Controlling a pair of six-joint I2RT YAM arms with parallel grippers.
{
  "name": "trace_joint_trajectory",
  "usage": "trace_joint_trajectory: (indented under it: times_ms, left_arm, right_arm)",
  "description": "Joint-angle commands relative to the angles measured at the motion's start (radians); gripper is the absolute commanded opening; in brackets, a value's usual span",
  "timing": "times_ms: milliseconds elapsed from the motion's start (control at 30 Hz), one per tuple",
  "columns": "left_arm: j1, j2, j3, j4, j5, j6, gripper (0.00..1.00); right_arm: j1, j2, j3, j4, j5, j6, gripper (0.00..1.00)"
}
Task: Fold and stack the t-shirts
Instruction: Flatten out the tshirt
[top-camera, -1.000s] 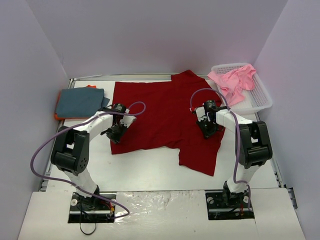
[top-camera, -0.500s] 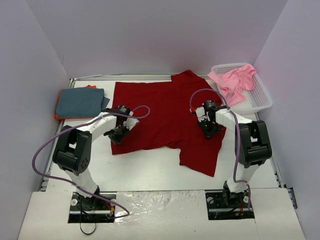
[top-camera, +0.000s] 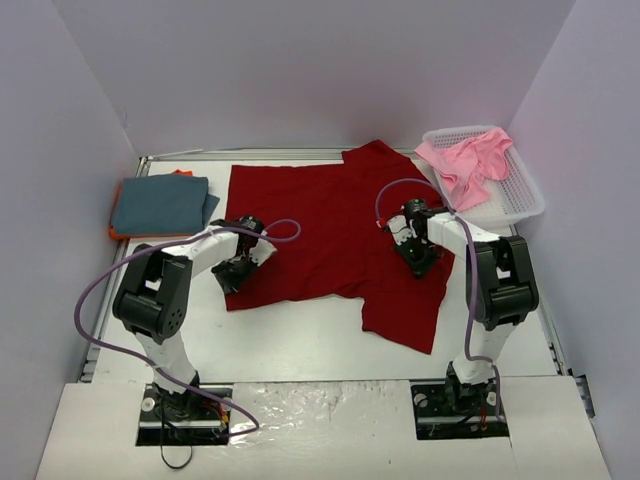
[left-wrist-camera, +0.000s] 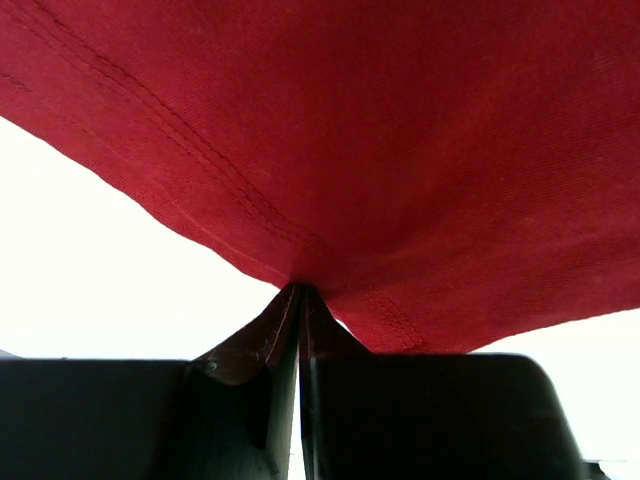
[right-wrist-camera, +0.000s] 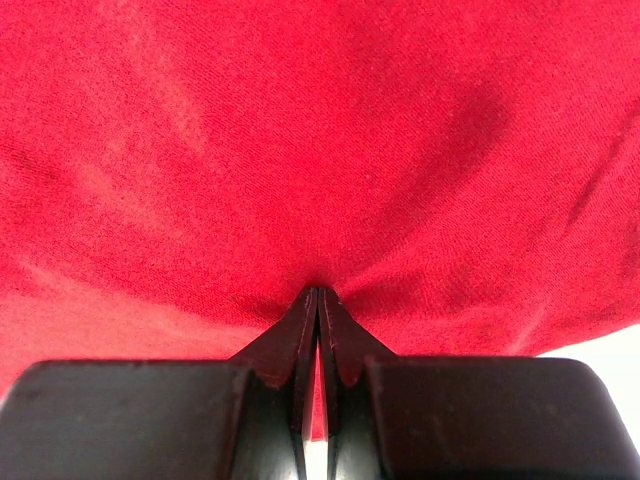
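Observation:
The dark red t-shirt (top-camera: 320, 215) lies spread flat across the middle of the table. My left gripper (top-camera: 232, 274) is shut on its hem near the lower left corner, and the stitched edge (left-wrist-camera: 240, 190) runs into the pinched jaws (left-wrist-camera: 299, 290). My right gripper (top-camera: 420, 262) is shut on a fold of the same shirt's right side (right-wrist-camera: 320, 150), with cloth bunched at the fingertips (right-wrist-camera: 317, 292). A light pink t-shirt (top-camera: 465, 160) lies crumpled in the basket. The teal-blue t-shirt (top-camera: 160, 203) is folded on top of the orange one (top-camera: 118, 236) at the far left.
The white lattice basket (top-camera: 520, 200) stands at the back right corner. Purple walls close in the table on three sides. Bare white table (top-camera: 300, 330) shows between the shirt and the arm bases.
Both grippers stay shut on the red shirt. The left wrist has shifted slightly right and toward the near edge, and the right wrist has edged a little left. The cloth has barely moved.

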Motion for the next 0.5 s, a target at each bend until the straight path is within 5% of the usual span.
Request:
trace_joint_trajectory:
  times_ms: [0, 67, 233, 300, 467]
  left_arm:
    - [-0.009, -0.063, 0.026, 0.000, -0.030, 0.004, 0.02]
    - [-0.011, -0.109, 0.040, 0.005, -0.029, 0.016, 0.02]
    - [-0.018, -0.227, 0.119, 0.012, -0.067, 0.061, 0.36]
    - [-0.023, -0.259, 0.158, -0.007, -0.064, 0.090, 0.45]
    - [-0.052, -0.301, 0.146, -0.031, -0.039, 0.160, 0.47]
  right_arm:
    - [0.003, 0.033, 0.024, -0.114, 0.010, -0.011, 0.00]
    - [0.003, -0.007, 0.049, -0.128, -0.026, -0.020, 0.06]
    - [0.000, -0.116, 0.168, -0.214, -0.188, -0.068, 0.39]
    - [-0.002, -0.139, 0.200, -0.243, -0.221, -0.076, 0.42]
    - [-0.009, -0.162, 0.228, -0.226, -0.142, -0.054, 0.36]
